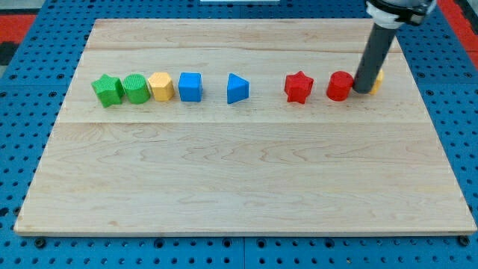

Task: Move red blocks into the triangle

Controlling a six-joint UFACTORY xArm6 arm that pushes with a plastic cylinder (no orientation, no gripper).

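A pale wooden board (pixel 239 172) fills most of the view, lying on a blue pegboard (pixel 22 90) whose edges run out of frame on every side. A red strip (pixel 457 19) shows at the view's top right, and another at top left, both cut off.

The dark rod (pixel 376 56) comes down from the top right; its upper mount is cropped by the frame. My tip (pixel 363 91) sits on the board just right of the red cylinder (pixel 340 86), touching or nearly so; I cannot tell which. There is no pincer on this arm, so no grip state can be told.

Behind the rod a yellow block (pixel 378 79) is mostly hidden; its shape cannot be made out.

All blocks stand in one row across the board's upper part. From the view's left: green star (pixel 107 90), green cylinder (pixel 136 88), yellow hexagon (pixel 160 86), blue cube (pixel 190 86), blue triangle (pixel 237 89), then a gap, red star (pixel 298 87), and the red cylinder beside it.

No writing or labels can be read, and no containers show.
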